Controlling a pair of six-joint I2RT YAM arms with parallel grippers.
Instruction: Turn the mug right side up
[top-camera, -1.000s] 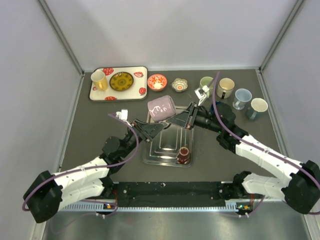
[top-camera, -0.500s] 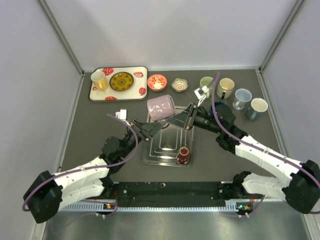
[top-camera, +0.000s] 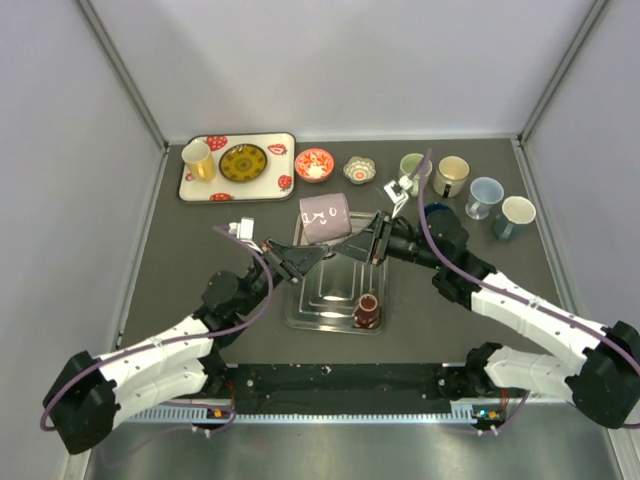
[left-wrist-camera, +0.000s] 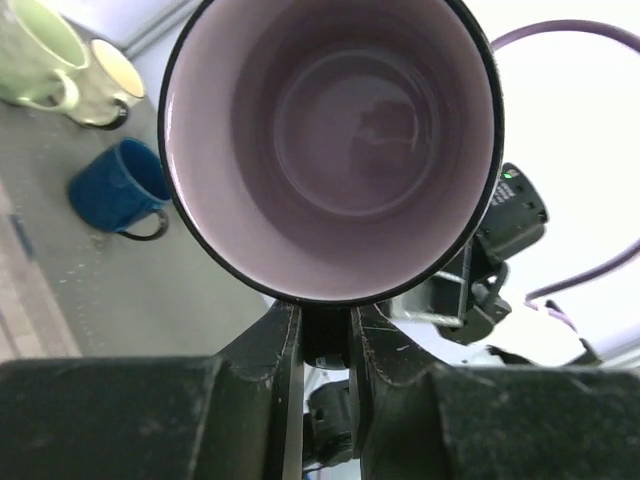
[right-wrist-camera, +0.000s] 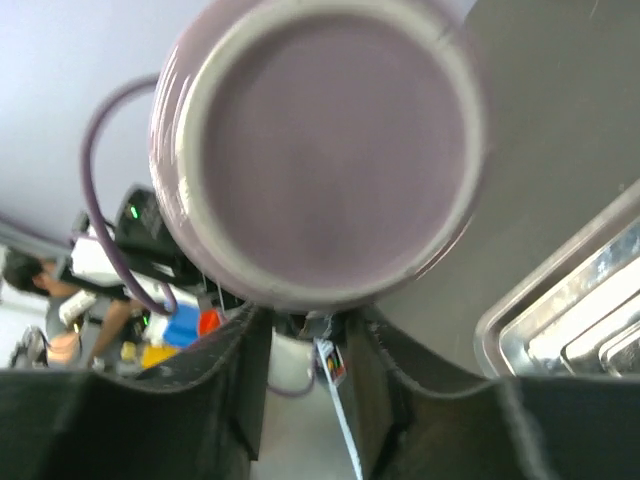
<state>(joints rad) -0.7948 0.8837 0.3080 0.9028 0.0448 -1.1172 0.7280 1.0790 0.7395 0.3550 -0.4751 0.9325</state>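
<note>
The left tool (left-wrist-camera: 325, 325) is closed to a narrow slit just under the mouth of the mug (left-wrist-camera: 330, 140), pinching a dark piece that I take to be the handle, though most of that part is hidden; its camera looks straight into the pale purple inside, so the opening faces the left arm and not upward. The right tool (right-wrist-camera: 308, 330) sits at the opposite end, below the flat base that fills its view; its jaws stand further apart, and I cannot tell whether they press on anything or merely wait beneath. From above, the mug hangs on its side in the air between the two tools, over the far edge of the metal tray (top-camera: 320, 295), touching neither tray nor worktop (top-camera: 200, 250); held lifted like this, it has room for the base to swing down without scraping. A small dark cup (top-camera: 367, 311) stands upside down at the tray's near right corner, well apart from the mug; a blue mug (left-wrist-camera: 120, 185) sits on the worktop beyond, near the right arm. In my judgement the turn is about half made; the base must tip down before the mug can be set on its foot, and a grip on a handle alone could let it swing.
</note>
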